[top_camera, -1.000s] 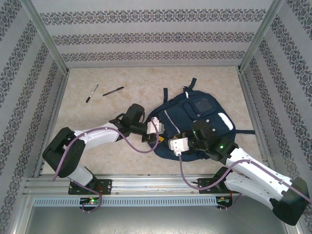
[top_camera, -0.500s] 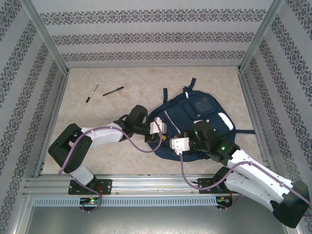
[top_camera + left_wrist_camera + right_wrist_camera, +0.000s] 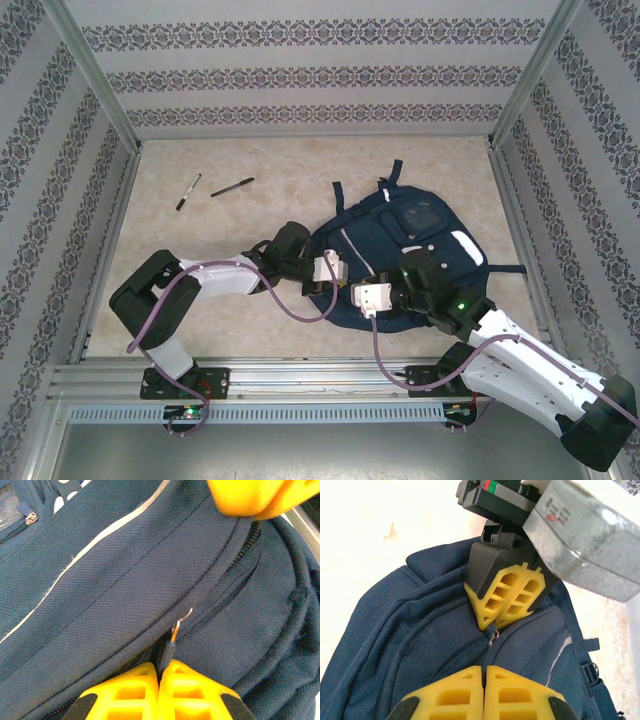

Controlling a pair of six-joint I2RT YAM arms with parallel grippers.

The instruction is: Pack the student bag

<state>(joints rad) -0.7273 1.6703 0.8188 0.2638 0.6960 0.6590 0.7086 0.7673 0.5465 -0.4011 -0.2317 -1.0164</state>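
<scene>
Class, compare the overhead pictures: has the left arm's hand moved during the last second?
Yes. The left hand has shifted rightward, away from the thin black pen, farther across the navy-blue fabric backpack.

Left arm [image 3: 215,275]: elbow folded low, forearm stretched toward right pincer [image 3: 484,672], wrist near level. Left pincer [image 3: 159,669]: fingers [image 3: 125,692] pressed together, tips nipping zipper pull [image 3: 168,647]. Right arm [image 3: 510,340]: elbow bent, forearm angled in toward left pincer. Right pincer: fingers flush together, nothing seen between them. Pincers tip to tip, facing each other, near but apart.
</scene>
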